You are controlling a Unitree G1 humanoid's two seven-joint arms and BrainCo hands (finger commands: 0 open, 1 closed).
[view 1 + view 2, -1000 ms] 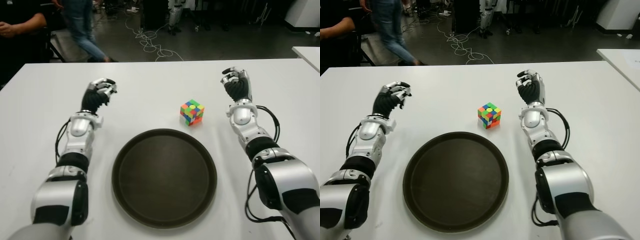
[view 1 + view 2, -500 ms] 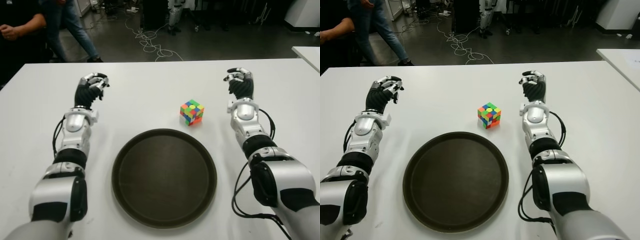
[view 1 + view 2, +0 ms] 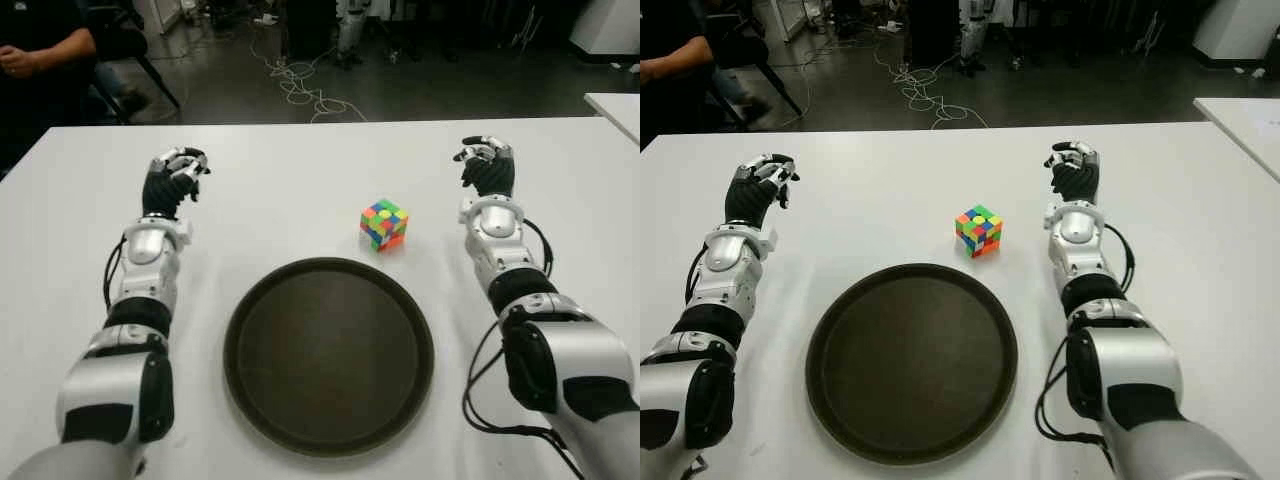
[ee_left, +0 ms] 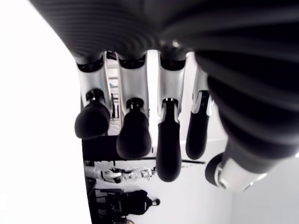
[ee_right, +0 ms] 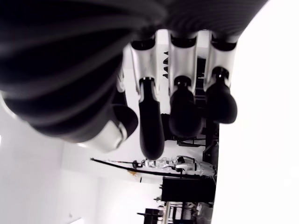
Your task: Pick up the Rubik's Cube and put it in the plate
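While both hands hold nothing, the Rubik's Cube (image 3: 384, 224) sits on the white table (image 3: 300, 190) just right of frame centre, corner toward the camera, close above the upper right rim of the plate (image 3: 329, 355) but apart from it. The plate is dark, round, lower centre of the frame. Left hand (image 3: 171, 180) shows in the upper left, well apart from the cube; its wrist view shows the fingers (image 4: 133, 133) loosely curved, slightly separated, gripping nothing. Right hand (image 3: 487, 168) shows in the upper right, to the right of the cube, fingers (image 5: 182, 112) likewise relaxed and apart. No readable writing or brand anywhere. A seated person (image 3: 40, 60) shows in the top left corner; cables (image 3: 300, 85) lie on the floor beyond the table.
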